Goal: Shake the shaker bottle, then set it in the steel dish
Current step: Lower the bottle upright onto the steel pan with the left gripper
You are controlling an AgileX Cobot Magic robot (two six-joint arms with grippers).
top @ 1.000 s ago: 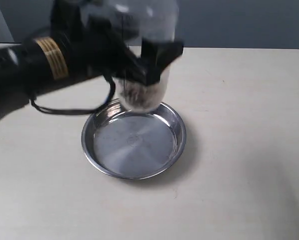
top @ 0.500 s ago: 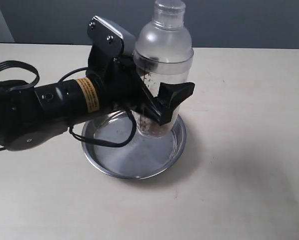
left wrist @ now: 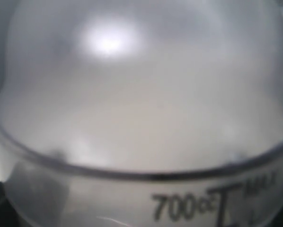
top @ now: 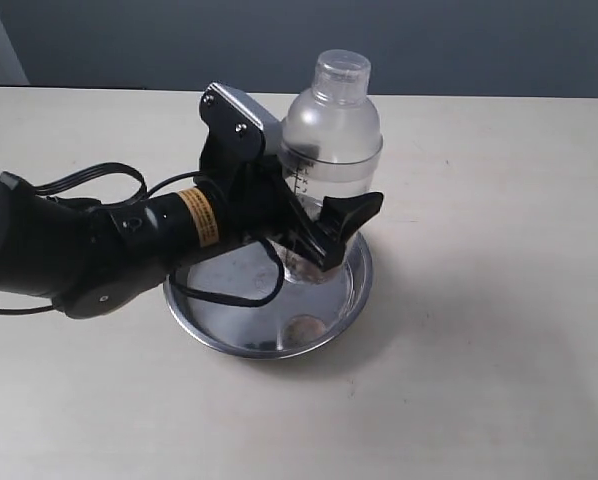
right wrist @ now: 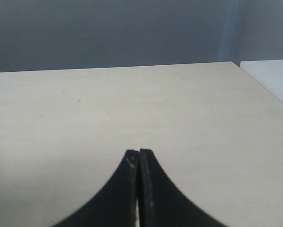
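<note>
- One clear frosted plastic shaker bottle (top: 331, 140) with a domed top is standing upright, and a small round cap (top: 340, 72) is sitting on the dome.
- Its black measuring scale (top: 300, 181) is running down the side. In the left wrist view the shaker bottle (left wrist: 141, 118) is filling the picture, with "700cc" showing on the scale (left wrist: 179, 206).
- Brown granules (top: 306, 264) are lying at the bottom of the bottle.
- The black left gripper (top: 321, 215) is clasping the bottle around its lower body, one finger (top: 347, 218) showing in front.
- The bottle's base is in the air above the round shiny shallow steel dish (top: 224, 300), toward its far side.
- The dish is resting on the pale beige table (top: 479, 350).
- The black right gripper (right wrist: 139, 157) is holding nothing, its fingers pressed together above the table (right wrist: 132, 104).
- Compared with half a second earlier, the bottle is sitting lower and the arm is lying flatter. A second ago the bottle was a blur above the dish's far rim.
</note>
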